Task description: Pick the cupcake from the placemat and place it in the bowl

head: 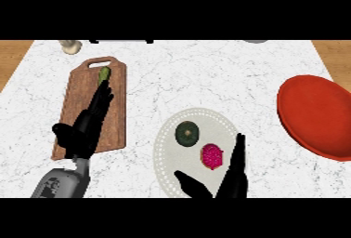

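Nearest the camera, the right hand (230, 179) comes up from the lower edge over the near part of the placemat (168, 153), its fingers straight and pointing away, thumb spread out to the left. It holds nothing. The fingers run just to the right of the cupcake (211, 156), a pink-topped thing on the placemat's right half; whether they touch it cannot be told from this view. Beside the cupcake, up and to the left on the same placemat, sits a dark green round thing (186, 133), which looks like a second cake or a vegetable.

Over the cutting board (113, 116) on the left hangs the left hand (86, 125), fingers straight and relaxed, empty, its fingertips reaching toward a small green thing (104, 74) near the board's handle end.

On the worktop (205, 74), well to the right, stands the red bowl (316, 117), with nothing visible in it.

As a judgement, the task is at its start: the cupcake is not yet grasped or lifted. Left to do are closing the right hand round it, lifting, carrying it right to the bowl and letting go there.
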Robot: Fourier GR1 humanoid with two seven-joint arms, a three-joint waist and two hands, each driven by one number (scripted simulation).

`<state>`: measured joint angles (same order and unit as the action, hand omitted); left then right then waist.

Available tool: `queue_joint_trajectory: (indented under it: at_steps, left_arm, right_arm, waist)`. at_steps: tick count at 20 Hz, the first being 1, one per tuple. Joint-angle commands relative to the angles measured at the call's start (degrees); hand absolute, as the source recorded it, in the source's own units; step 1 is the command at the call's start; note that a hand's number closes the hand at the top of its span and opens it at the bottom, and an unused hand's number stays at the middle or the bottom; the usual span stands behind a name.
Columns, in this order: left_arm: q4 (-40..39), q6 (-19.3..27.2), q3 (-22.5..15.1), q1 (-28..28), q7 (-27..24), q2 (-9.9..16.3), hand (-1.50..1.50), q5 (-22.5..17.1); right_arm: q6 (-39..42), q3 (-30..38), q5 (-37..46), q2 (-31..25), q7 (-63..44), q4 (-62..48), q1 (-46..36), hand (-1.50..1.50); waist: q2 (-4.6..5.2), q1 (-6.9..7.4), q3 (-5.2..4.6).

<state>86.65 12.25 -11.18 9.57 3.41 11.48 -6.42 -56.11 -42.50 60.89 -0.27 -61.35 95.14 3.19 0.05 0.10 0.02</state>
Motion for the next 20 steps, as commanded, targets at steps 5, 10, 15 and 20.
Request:
queue_joint_trajectory:
  at_steps: [5,10,15,20]
  left_arm:
    - [-2.3,-2.1,1.6,-0.1,-3.0,-1.2,0.0,1.2]
    - [2.2,-0.5,0.3,-2.5,0.6,-1.9,0.0,3.1]
    - [3.2,-2.4,2.6,-1.0,2.9,-1.4,0.0,2.3]
    - [3.6,-4.7,3.8,-2.9,1.5,-1.4,0.0,3.2]
  right_arm:
    - [-10.2,-0.9,-4.0,0.3,-2.1,-6.0,-0.4,-1.5]
    - [-5.3,3.9,-2.4,0.3,-6.1,-10.6,-1.4,-1.5]
    - [-1.3,4.5,-3.3,0.3,-6.2,-12.2,-2.4,-1.5]
    - [-6.9,3.2,-14.4,0.3,2.5,-18.9,-6.2,-1.5]
  waist:
    - [-0.04,-0.14,-0.01]
    - [-0.11,0.0,-0.02]
    - [-0.1,-0.07,-0.02]
    - [-0.07,0.07,0.0]
